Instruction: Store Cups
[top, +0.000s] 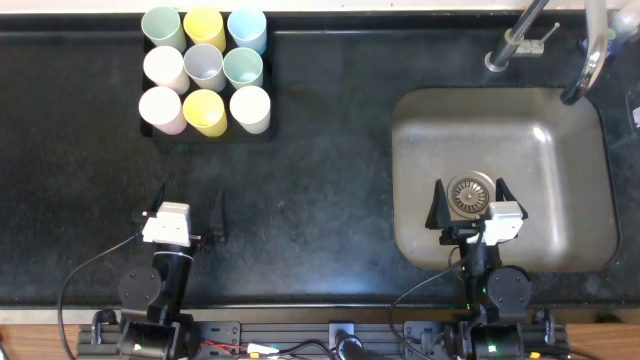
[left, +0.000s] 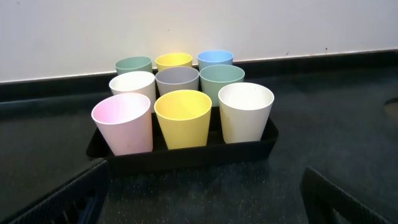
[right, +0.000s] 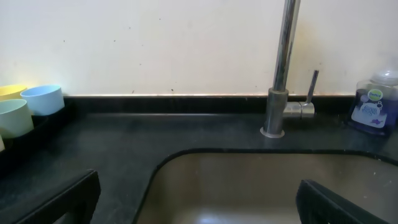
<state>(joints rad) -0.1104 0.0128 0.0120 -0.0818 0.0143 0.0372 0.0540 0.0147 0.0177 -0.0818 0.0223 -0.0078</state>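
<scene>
Nine cups (top: 205, 66) stand upright in a three-by-three block inside the black tray (left: 186, 157), which sits on the dark worktop (top: 320, 190) at its far left, well apart from the sink (top: 560, 110). The left gripper (top: 189, 203) is held well above the worktop in front of the tray with its jaws spread wide and nothing between them. The right gripper (top: 470, 196) hovers over the sink basin, equally wide open and empty. Since every place in the tray looks filled, the main hazard is probably disturbance rather than a missed grasp. The cups are packed rim against rim (the pink cup (left: 124, 124), yellow cup (left: 183, 119) and white cup (left: 245, 113) in the near row leave almost no gap), so a finger pushed between them would likely shove a neighbour or tip it. They look light and tapered, so a pinch on one wall could slip upward or drag the whole tray. On the other side, a careless swing could catch the basin wall or the tap (right: 283, 68).
</scene>
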